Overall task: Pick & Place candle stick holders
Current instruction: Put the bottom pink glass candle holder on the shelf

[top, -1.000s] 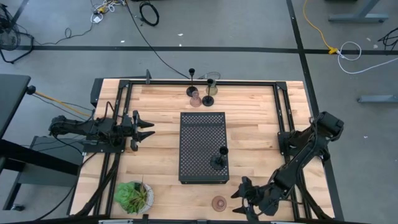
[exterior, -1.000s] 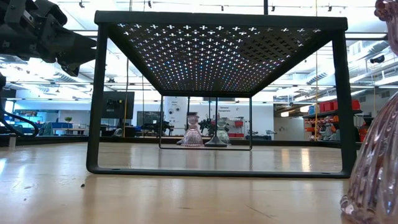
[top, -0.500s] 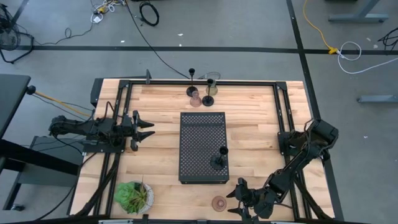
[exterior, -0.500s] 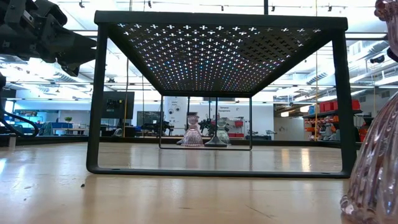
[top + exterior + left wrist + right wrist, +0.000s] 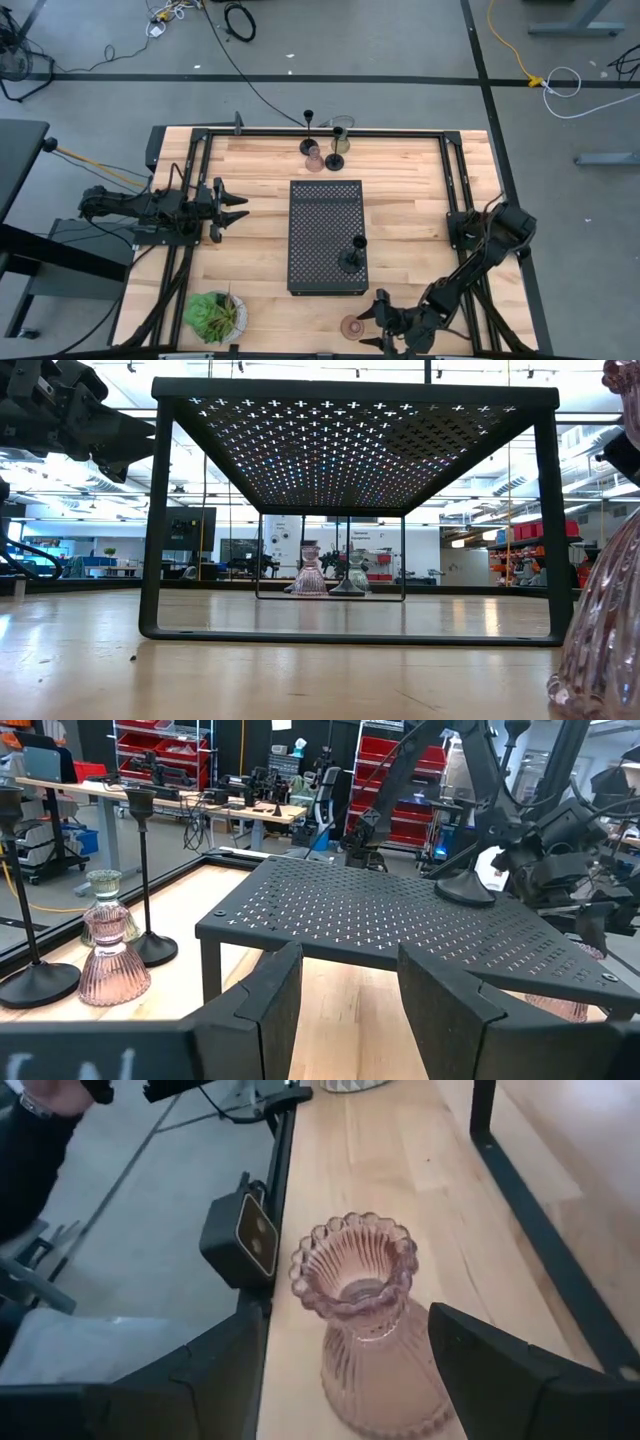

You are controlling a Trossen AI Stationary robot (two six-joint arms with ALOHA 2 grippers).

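Note:
A ribbed pinkish-brown glass holder (image 5: pixel 351 326) stands on its base near the table's near edge; it also shows in the right wrist view (image 5: pixel 366 1330) and the low view (image 5: pixel 606 610). My right gripper (image 5: pixel 372 322) is open, one finger on each side of it, not touching. A slim black stemmed holder (image 5: pixel 352 258) stands on the black perforated tray (image 5: pixel 320 225). Two black stemmed holders (image 5: pixel 150 946) (image 5: pixel 30 982), a pink glass one (image 5: pixel 112 966) and an olive one (image 5: pixel 104 908) stand at the far edge. My left gripper (image 5: pixel 236 207) is open and empty, left of the tray.
A leafy green plant (image 5: pixel 212 315) stands at the near left corner. A small black camera box (image 5: pixel 240 1238) sits at the table's near edge beside the glass holder. A black frame rail (image 5: pixel 300 132) runs around the table top.
My right gripper has gone toward the table's left edge along the near edge, closing in on the pinkish-brown glass holder, and has stayed open. The holder has not moved.

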